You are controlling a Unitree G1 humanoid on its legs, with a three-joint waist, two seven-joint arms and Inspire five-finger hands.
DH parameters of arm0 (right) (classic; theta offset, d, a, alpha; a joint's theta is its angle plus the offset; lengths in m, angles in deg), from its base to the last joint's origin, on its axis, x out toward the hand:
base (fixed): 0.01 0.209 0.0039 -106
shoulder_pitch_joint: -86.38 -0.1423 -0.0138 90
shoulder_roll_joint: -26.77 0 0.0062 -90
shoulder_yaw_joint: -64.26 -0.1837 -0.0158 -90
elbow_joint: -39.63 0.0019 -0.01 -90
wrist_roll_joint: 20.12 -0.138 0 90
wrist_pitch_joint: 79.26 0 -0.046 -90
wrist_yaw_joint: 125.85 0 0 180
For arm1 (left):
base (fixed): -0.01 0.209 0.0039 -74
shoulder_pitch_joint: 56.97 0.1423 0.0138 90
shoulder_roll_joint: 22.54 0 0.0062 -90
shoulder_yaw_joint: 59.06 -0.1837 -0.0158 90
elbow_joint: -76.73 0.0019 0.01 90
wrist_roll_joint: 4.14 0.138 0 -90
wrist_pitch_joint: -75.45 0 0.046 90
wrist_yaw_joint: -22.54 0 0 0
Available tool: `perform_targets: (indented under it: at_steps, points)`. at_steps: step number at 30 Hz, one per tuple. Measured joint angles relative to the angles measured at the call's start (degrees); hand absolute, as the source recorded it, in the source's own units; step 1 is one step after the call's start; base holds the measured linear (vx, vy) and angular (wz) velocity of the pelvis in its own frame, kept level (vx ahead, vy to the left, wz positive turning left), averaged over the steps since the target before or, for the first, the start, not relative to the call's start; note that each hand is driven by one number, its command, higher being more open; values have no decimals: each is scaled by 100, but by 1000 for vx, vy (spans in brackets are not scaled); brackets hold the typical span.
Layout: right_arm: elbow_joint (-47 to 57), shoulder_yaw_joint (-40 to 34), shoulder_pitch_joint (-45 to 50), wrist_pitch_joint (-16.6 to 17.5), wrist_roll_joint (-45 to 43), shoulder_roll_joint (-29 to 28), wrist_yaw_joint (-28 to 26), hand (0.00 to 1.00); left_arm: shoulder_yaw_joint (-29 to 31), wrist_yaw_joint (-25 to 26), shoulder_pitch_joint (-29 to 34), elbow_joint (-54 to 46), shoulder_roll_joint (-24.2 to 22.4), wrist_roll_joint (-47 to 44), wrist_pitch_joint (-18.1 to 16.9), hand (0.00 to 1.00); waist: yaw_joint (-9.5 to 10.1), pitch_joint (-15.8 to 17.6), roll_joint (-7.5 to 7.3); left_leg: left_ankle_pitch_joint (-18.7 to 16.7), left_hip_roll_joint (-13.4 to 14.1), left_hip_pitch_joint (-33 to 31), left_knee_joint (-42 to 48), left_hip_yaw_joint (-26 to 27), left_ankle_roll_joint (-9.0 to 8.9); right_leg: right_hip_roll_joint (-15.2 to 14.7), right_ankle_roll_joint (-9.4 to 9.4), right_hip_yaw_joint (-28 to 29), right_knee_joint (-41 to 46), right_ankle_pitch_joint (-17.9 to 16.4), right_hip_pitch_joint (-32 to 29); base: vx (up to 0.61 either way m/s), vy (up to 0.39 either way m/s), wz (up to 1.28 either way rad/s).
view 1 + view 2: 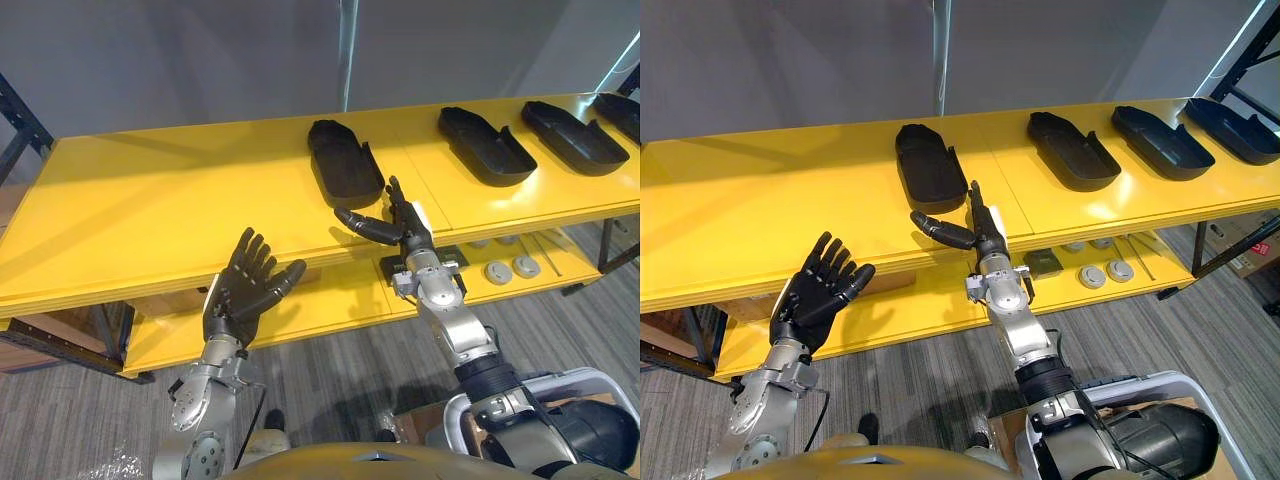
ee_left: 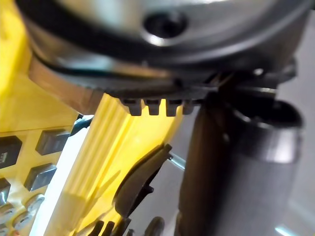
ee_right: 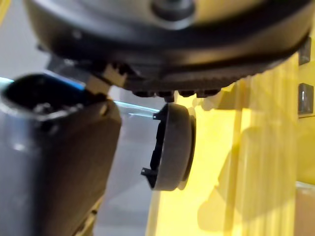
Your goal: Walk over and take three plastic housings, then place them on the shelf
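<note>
Head view: dark left hand [image 1: 238, 290], seven o'clock, fingers spread, empty. Dark right hand [image 1: 405, 232], centre, fingers straight, just beside the five o'clock corner of the nearest black boat-shaped plastic housing [image 1: 343, 160] on the yellow shelf top [image 1: 150, 200]; three more housings [image 1: 487, 145] trail towards two o'clock. Right wrist view: that housing lies past the fingers. Probably light, stiff, slick; pinch its rim.

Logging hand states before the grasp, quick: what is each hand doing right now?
Left hand: open, holding nothing.
Right hand: open, holding nothing, reaching beside the nearest plastic housing.
</note>
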Motion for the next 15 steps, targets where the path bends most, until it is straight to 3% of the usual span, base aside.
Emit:
perform_targets:
  at_steps: [15]
  points:
    - [-415,-7,-427,1,0,6,-30,100,3,-2,0,0,-12,0,-2,100,6,12,75,3,-7,-26,0,-58,0,4,13,-59,-36,9,27,-1,-1,2]
